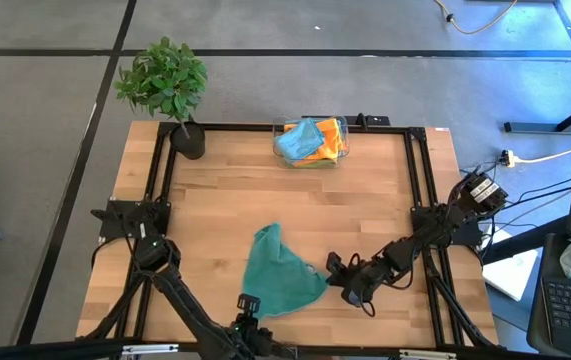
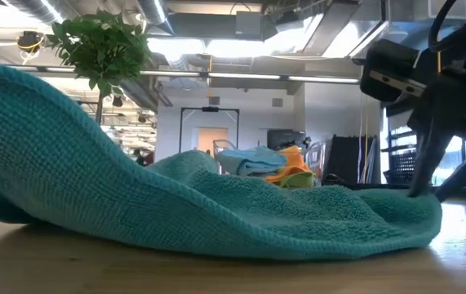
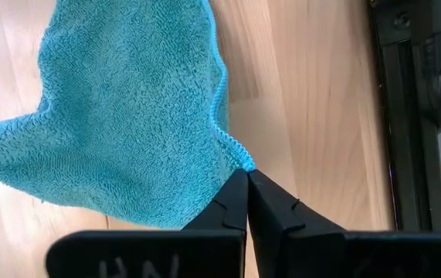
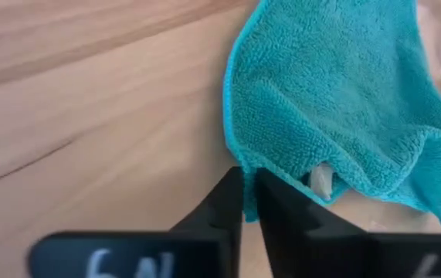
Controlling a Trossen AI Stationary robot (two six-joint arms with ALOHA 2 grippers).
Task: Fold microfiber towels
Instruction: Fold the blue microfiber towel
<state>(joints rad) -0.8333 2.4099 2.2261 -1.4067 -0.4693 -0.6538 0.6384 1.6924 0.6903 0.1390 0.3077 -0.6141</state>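
Note:
A teal microfiber towel (image 1: 280, 272) lies crumpled on the wooden table near its front edge. My left gripper (image 1: 248, 302) is shut on the towel's near left corner. That corner is raised, so in the low view the towel (image 2: 175, 204) slopes up toward the left. My right gripper (image 1: 331, 268) is shut on the towel's right corner, low at the table. The towel's middle and far end rest on the wood. More towels, blue, orange and green (image 1: 312, 140), sit in a clear bin at the far edge. My left gripper pinches the towel's stitched corner (image 3: 243, 158) between its two fingers, slanting down from the near side. That corner is lifted off the table, and the cloth hangs slack from it down to the wood. My right gripper pinches the towel's hemmed edge at a corner (image 4: 242, 166) between its two fingers, slanting down from the table's right side. This corner stays low, at the table (image 2: 428, 204), with the cloth bunched in slack folds beside the fingers.
The clear bin (image 1: 337, 158) stands at the far middle of the table. A potted plant (image 1: 165, 80) stands at the far left corner. Black frame rails (image 1: 420, 180) run along the table's sides. Bare wood (image 1: 255, 200) lies between the towel and the bin.

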